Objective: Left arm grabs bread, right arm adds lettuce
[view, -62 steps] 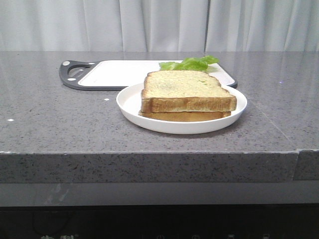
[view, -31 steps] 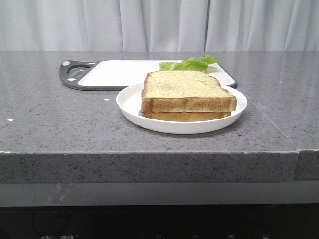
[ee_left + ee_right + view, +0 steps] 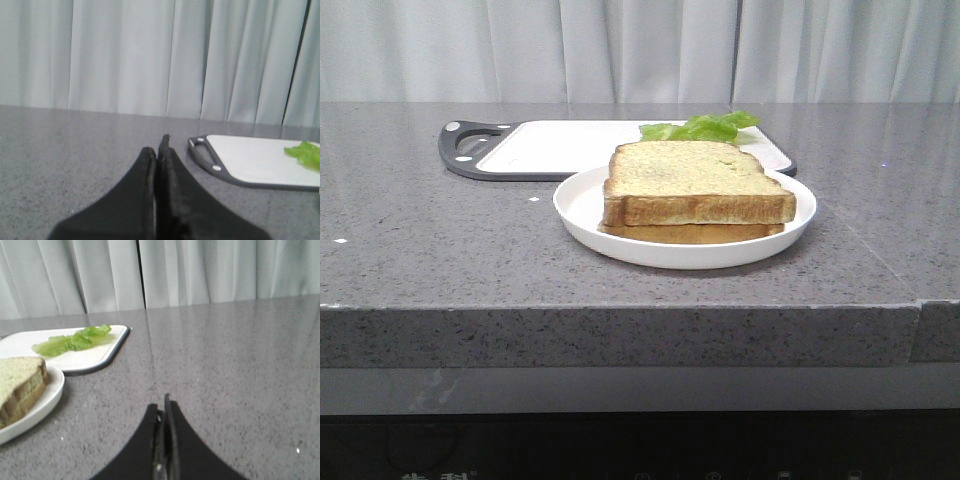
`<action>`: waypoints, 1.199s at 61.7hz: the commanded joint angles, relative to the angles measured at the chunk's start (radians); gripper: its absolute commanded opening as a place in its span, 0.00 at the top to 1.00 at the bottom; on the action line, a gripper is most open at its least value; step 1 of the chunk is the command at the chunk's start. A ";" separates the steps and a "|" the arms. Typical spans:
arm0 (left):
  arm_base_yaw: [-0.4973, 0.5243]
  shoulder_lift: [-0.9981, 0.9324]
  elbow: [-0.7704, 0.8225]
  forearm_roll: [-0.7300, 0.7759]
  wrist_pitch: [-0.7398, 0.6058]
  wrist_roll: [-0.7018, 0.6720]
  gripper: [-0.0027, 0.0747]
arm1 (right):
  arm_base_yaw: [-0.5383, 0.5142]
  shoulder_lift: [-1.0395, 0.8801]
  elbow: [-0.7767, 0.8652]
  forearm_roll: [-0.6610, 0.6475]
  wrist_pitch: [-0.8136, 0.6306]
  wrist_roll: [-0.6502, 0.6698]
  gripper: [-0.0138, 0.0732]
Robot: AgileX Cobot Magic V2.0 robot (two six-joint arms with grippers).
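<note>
Nothing done yet: bread (image 3: 695, 180) stacked on plate (image 3: 582, 205), lettuce (image 3: 702, 127) on far board (image 3: 560, 148), left gripper (image 3: 159, 150) and right gripper (image 3: 165, 410) closed, empty.

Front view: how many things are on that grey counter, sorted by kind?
Bread slices: 2, a thick one stacked on a thinner one
Lettuce leaf: 1
White plate: 1
Cutting board: 1
Total: 5
</note>
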 commanded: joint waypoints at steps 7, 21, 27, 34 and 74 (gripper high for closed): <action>0.003 0.007 -0.241 -0.018 0.056 -0.004 0.99 | -0.008 -0.011 -0.165 -0.021 0.000 -0.009 0.98; 0.003 0.148 -0.513 -0.018 0.271 -0.004 0.99 | -0.008 0.119 -0.422 -0.027 0.221 -0.025 0.98; 0.003 0.232 -0.606 -0.018 0.370 -0.004 0.99 | -0.008 0.199 -0.527 -0.027 0.321 -0.025 0.98; 0.003 0.312 -0.673 -0.018 0.458 -0.004 0.99 | -0.008 0.290 -0.597 -0.027 0.413 -0.025 0.98; 0.003 0.553 -0.646 -0.018 0.489 -0.004 0.97 | -0.008 0.528 -0.569 -0.027 0.464 -0.026 0.97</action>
